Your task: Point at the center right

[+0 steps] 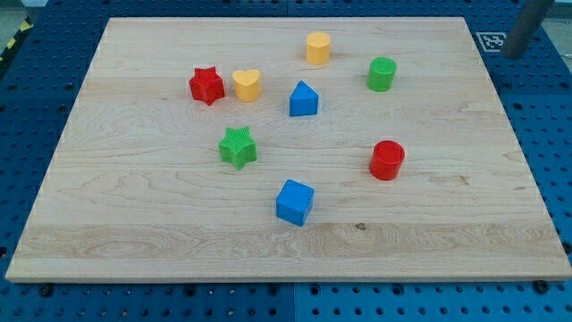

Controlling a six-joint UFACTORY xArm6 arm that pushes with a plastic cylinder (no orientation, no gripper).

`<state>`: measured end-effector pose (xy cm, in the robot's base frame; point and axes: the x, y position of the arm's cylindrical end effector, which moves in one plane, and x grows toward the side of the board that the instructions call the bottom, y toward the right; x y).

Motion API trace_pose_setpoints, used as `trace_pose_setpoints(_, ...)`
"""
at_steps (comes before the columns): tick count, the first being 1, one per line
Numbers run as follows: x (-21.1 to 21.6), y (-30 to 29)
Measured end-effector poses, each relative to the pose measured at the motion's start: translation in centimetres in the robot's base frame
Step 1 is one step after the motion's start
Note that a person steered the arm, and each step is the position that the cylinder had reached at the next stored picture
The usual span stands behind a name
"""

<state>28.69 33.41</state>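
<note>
My rod comes in at the view's top right corner, and my tip [514,55] is off the wooden board [161,224], just past its top right corner, far from every block. On the board lie a red star [206,86], a yellow heart [248,85], a yellow hexagonal block, a green cylinder [382,74], a blue triangular block [303,99], a green star [238,147], a red cylinder [387,160] and a blue cube [294,202]. The red cylinder is the block nearest the board's right edge at mid height.
The board rests on a blue perforated table [545,134]. A white tag with a black marker [490,41] lies by the board's top right corner, next to my tip.
</note>
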Motion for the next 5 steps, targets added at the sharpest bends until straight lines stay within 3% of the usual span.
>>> trace_pose_setpoints(3, 0.5, -1.2)
trace_pose_setpoints(5, 0.3, -6.9)
